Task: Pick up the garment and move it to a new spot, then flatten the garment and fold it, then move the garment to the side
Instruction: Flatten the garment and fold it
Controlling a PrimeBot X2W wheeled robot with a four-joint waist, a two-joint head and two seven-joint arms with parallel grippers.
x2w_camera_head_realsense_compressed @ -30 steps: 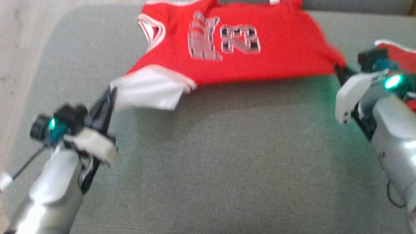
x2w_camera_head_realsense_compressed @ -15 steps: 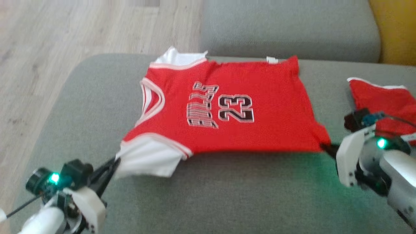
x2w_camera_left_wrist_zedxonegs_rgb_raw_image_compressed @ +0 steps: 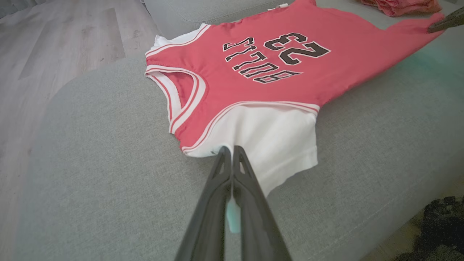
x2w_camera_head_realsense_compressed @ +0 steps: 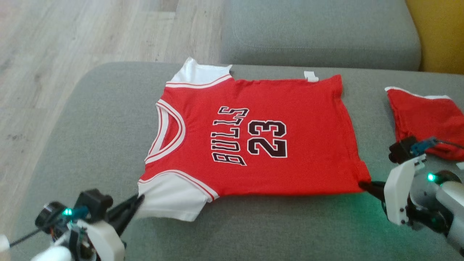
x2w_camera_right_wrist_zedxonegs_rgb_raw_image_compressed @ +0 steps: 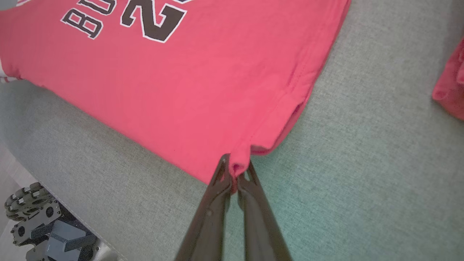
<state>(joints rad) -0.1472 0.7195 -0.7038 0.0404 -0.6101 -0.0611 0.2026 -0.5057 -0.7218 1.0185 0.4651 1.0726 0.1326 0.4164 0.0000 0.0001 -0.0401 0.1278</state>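
Left end effector (x2w_camera_left_wrist_zedxonegs_rgb_raw_image_compressed: 229, 154) is pressed together on the edge of the near white sleeve (x2w_camera_left_wrist_zedxonegs_rgb_raw_image_compressed: 279, 141) of a red jersey (x2w_camera_head_realsense_compressed: 301, 119), its two dark fingers meeting with white cloth between the tips. Right end effector (x2w_camera_right_wrist_zedxonegs_rgb_raw_image_compressed: 235, 169) pinches the near corner of the jersey's hem, and a small bunch of red fabric is caught between its closed tips.

The jersey lies spread face up on the grey sofa seat (x2w_camera_head_realsense_compressed: 253, 228), with its neck opening (x2w_camera_head_realsense_compressed: 167, 133) toward the robot's left and its hem toward the right. The black print "BULLS 23" (x2w_camera_head_realsense_compressed: 250, 139) reads sideways in the head view. The jersey's near edge runs almost straight from one end effector to the other. The far white sleeve (x2w_camera_head_realsense_compressed: 197, 74) lies flat near the seat's back edge, and a small white tag (x2w_camera_head_realsense_compressed: 311, 76) sticks out at the far hem corner.

A second red garment (x2w_camera_head_realsense_compressed: 424, 116) with white trim lies on the seat to the right, apart from the jersey. A grey back cushion (x2w_camera_head_realsense_compressed: 319, 32) sits behind, with a wooden floor (x2w_camera_head_realsense_compressed: 72, 40) to the left.
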